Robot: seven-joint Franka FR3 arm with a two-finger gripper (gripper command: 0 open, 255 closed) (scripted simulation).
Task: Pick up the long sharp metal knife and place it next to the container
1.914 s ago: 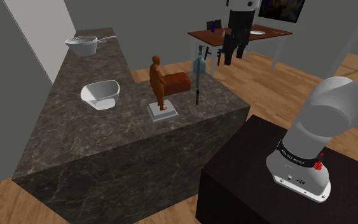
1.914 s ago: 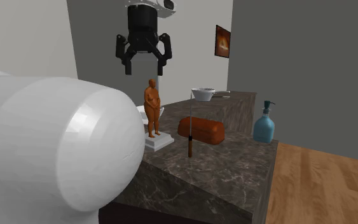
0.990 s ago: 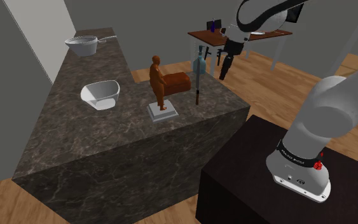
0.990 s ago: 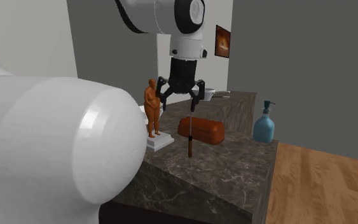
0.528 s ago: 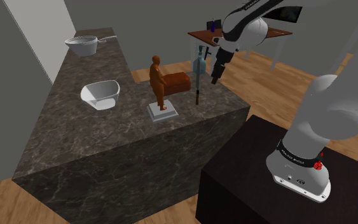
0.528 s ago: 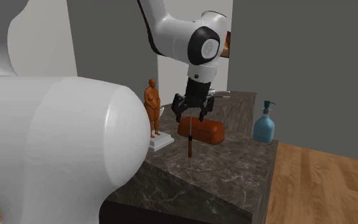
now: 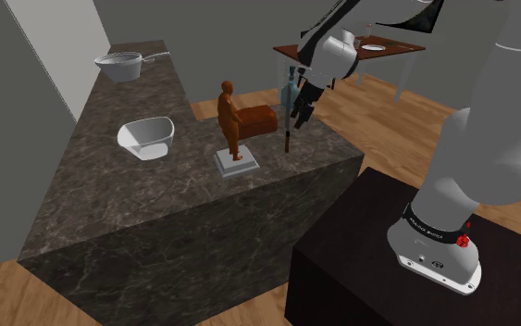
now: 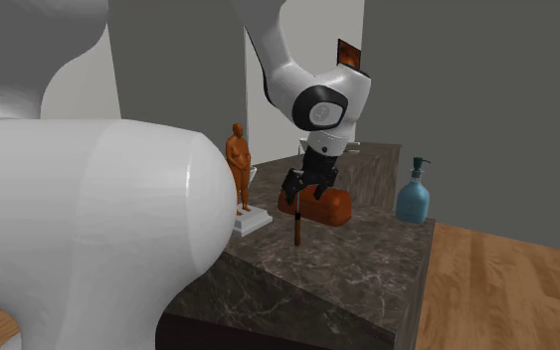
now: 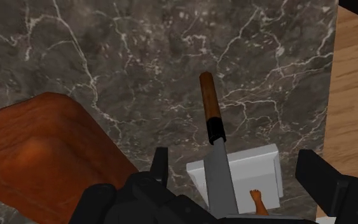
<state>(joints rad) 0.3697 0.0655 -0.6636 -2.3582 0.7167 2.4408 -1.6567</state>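
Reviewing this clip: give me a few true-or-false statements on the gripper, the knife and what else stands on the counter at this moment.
1. The gripper is shut on the knife. False: its fingers stand apart on either side of the knife, not touching it.
2. The knife's brown handle points away from the gripper, down at the counter. True.
3. The blue soap bottle lies on its side. False: it stands upright.
4. A white bowl sits on the counter. True.
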